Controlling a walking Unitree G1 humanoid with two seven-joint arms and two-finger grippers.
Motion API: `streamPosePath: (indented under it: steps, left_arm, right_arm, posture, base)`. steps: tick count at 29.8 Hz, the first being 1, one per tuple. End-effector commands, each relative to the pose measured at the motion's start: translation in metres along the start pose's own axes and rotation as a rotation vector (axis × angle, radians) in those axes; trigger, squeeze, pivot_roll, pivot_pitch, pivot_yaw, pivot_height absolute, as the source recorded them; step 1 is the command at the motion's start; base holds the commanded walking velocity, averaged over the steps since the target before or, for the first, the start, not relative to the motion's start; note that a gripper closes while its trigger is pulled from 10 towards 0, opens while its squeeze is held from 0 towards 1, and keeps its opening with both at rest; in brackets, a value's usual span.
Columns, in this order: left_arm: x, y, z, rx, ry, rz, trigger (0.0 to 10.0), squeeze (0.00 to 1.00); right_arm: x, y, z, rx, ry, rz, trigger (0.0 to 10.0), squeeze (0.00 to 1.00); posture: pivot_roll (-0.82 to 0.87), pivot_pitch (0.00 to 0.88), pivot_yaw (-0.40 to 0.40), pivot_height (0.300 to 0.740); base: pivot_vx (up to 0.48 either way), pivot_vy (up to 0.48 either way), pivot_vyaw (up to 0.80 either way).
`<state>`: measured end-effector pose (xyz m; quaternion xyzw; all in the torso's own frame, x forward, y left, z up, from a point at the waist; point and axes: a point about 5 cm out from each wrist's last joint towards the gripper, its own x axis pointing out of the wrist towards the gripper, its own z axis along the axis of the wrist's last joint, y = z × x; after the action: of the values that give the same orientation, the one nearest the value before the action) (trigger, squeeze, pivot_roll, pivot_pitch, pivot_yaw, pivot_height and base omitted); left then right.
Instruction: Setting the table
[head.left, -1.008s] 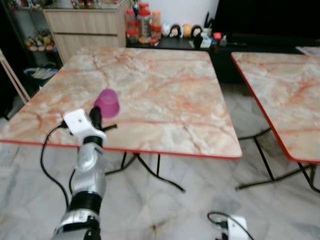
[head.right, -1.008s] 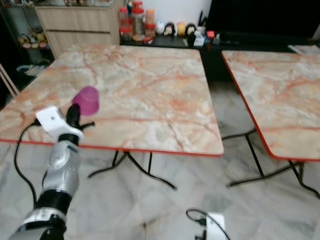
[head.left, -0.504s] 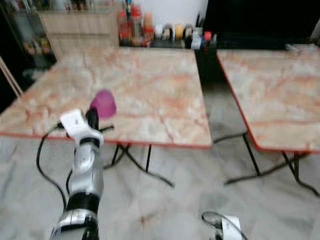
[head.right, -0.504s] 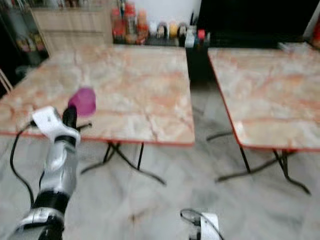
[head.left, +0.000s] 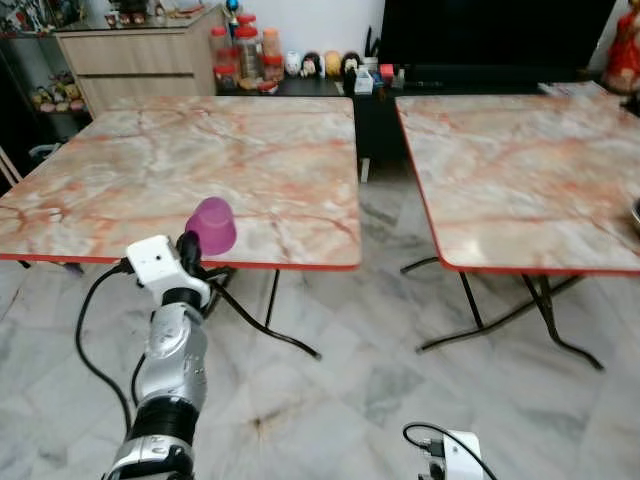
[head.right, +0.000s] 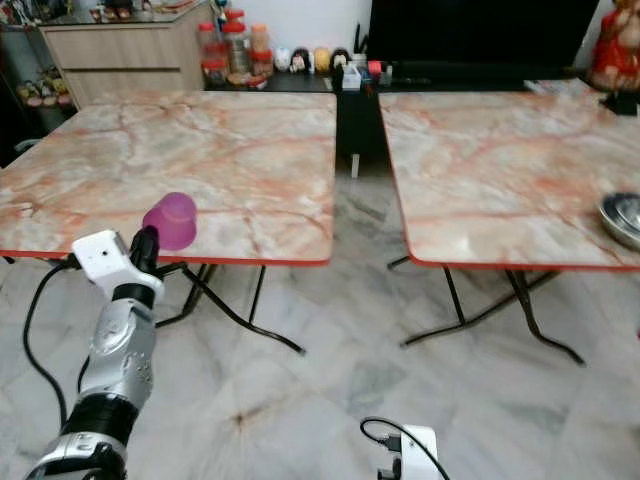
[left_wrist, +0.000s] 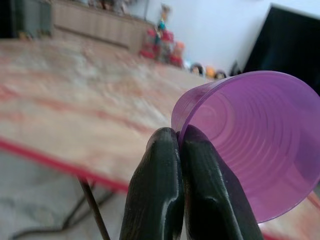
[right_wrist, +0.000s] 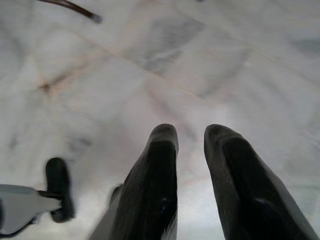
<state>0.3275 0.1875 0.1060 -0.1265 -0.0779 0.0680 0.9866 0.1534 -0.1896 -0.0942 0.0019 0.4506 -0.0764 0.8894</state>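
My left gripper (head.left: 189, 248) is shut on the rim of a purple plastic cup (head.left: 212, 225), held up in front of the left marble table (head.left: 230, 160). The wrist view shows both black fingers (left_wrist: 170, 195) pinching the cup (left_wrist: 255, 145) wall, its mouth facing the camera. The cup hangs over the table's near red edge. A second marble table (head.left: 520, 170) stands to the right, with a metal bowl (head.right: 622, 218) at its right side. My right gripper (right_wrist: 190, 150) hangs low over the floor, fingers slightly apart and holding nothing.
A wooden cabinet (head.left: 140, 55) and a shelf of jars and small figures (head.left: 290, 62) line the back wall, beside a dark screen (head.left: 490, 35). A gap of marble floor (head.left: 385, 230) runs between the tables. Folding legs (head.left: 500, 320) stand under each table.
The camera has backed off and turned right, so more of the second table, and its bowl, have come into view. The left gripper still holds the cup the same way.
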Motion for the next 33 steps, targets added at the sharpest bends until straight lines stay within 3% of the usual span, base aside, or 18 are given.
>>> streamPosePath:
  steps: [1,5,6,9,10,15,19,20,24,33]
  left_arm:
    - [-0.003,0.009,-0.003,0.039,0.017,0.012,10.0,0.00]
    - [-0.019,0.026,-0.020,0.089,0.088,0.040,10.0,0.00]
    - [-0.029,0.038,-0.033,0.121,0.150,0.066,10.0,0.00]
    - [-0.043,0.049,-0.050,0.162,0.241,0.086,10.0,0.00]
    - [-0.054,0.056,-0.064,0.163,0.328,0.091,10.0,0.00]
    - [-0.082,0.067,-0.097,0.172,0.565,0.081,10.0,0.00]
    - [-0.096,0.073,-0.110,0.209,0.667,0.099,10.0,0.00]
    - [-0.113,0.078,-0.122,0.224,0.775,0.126,10.0,0.00]
    - [-0.137,0.082,-0.136,0.259,0.926,0.136,10.0,0.00]
    - [-0.157,0.087,-0.145,0.298,1.026,0.159,10.0,0.00]
  right_arm:
    - [0.001,0.001,0.004,0.005,-0.014,0.002,10.0,0.00]
    - [0.001,0.002,0.004,0.000,-0.013,0.005,10.0,0.00]
    - [0.001,0.002,0.004,0.001,-0.013,0.007,10.0,0.00]
    - [0.001,0.003,0.004,0.001,-0.014,0.008,10.0,0.00]
    - [0.001,0.003,0.005,0.003,-0.014,0.008,10.0,0.00]
    - [0.001,0.004,0.006,0.006,-0.019,0.007,10.0,0.00]
    - [0.001,0.004,0.006,0.009,-0.020,0.006,10.0,0.00]
    - [0.001,0.004,0.006,0.015,-0.019,0.006,10.0,0.00]
    - [0.002,0.005,0.007,0.019,-0.020,0.007,10.0,0.00]
    - [0.002,0.004,0.007,0.030,-0.017,-0.001,10.0,0.00]
  posture:
    - [0.01,0.000,0.005,0.740]
    - [0.02,0.000,0.005,0.740]
    - [0.02,0.000,0.006,0.740]
    - [0.02,0.000,0.007,0.740]
    - [0.02,0.000,0.009,0.740]
    - [0.02,0.000,0.008,0.740]
    - [0.02,0.000,0.006,0.740]
    - [0.02,0.000,0.006,0.740]
    - [0.01,0.000,0.012,0.740]
    - [0.01,0.000,0.012,0.740]
  base:
    - [0.000,-0.300,0.00]
    - [0.000,-0.069,0.00]
    - [0.000,0.000,0.00]
    - [0.000,0.000,0.00]
    - [0.000,0.000,0.00]
    - [0.000,0.000,0.00]
    - [0.000,0.000,0.00]
    - [0.000,0.000,0.00]
    - [0.000,0.000,0.00]
    - [0.109,0.000,0.00]
